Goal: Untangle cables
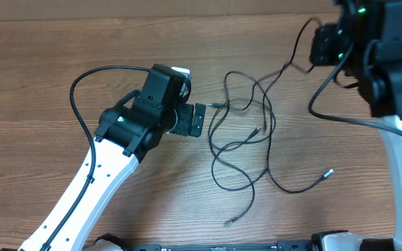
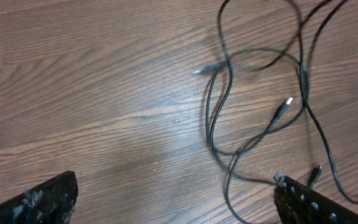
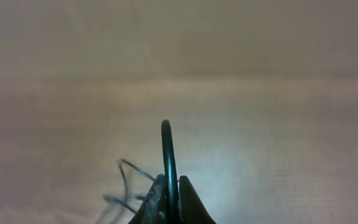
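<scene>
I see the cables [image 1: 255, 132] lying in loose, tangled loops right of centre on the tabletop [image 1: 40, 49]. The left tool [image 1: 199, 120] stands wide, just left of the loops, holding nothing. The right tool [image 3: 170, 190], at upper right, pinches one strand of the cables.

Overhead looks straight down on the table [image 1: 47, 42]; both wrist views face it from nearer, all sharing cables [image 1: 255, 132].
</scene>
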`<state>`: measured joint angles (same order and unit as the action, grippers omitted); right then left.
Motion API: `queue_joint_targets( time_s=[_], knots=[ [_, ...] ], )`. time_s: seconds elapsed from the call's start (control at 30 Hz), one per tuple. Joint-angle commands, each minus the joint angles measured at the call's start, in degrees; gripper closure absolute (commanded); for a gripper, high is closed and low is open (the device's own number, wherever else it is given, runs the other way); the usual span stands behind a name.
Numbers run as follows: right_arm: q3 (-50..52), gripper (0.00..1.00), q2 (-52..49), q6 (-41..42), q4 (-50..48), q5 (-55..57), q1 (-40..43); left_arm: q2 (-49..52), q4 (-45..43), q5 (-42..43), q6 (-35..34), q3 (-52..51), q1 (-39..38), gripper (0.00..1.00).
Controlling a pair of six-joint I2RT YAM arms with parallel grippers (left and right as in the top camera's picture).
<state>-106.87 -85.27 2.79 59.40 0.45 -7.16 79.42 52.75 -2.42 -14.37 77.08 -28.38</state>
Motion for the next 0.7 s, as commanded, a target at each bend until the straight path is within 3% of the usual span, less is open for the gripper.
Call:
queue_joint_targets(
  time_s=[0.0,0.33,0.67],
  knots=[
    [-6.12,0.96,2.86,0.15,-1.36,0.74,0.15,-0.02,-0.07,-0.59,0.85,0.72,0.24,0.0],
    [-11.45,0.96,7.85,0.02,-7.34,0.79,0.15,-0.02,-0.07,-0.57,0.87,0.72,0.24,0.0],
    [-11.45,0.96,8.83,-3.08,-3.19,5.75,0.15,-0.02,-0.07,-0.57,0.87,0.72,0.24,0.0]
  ],
)
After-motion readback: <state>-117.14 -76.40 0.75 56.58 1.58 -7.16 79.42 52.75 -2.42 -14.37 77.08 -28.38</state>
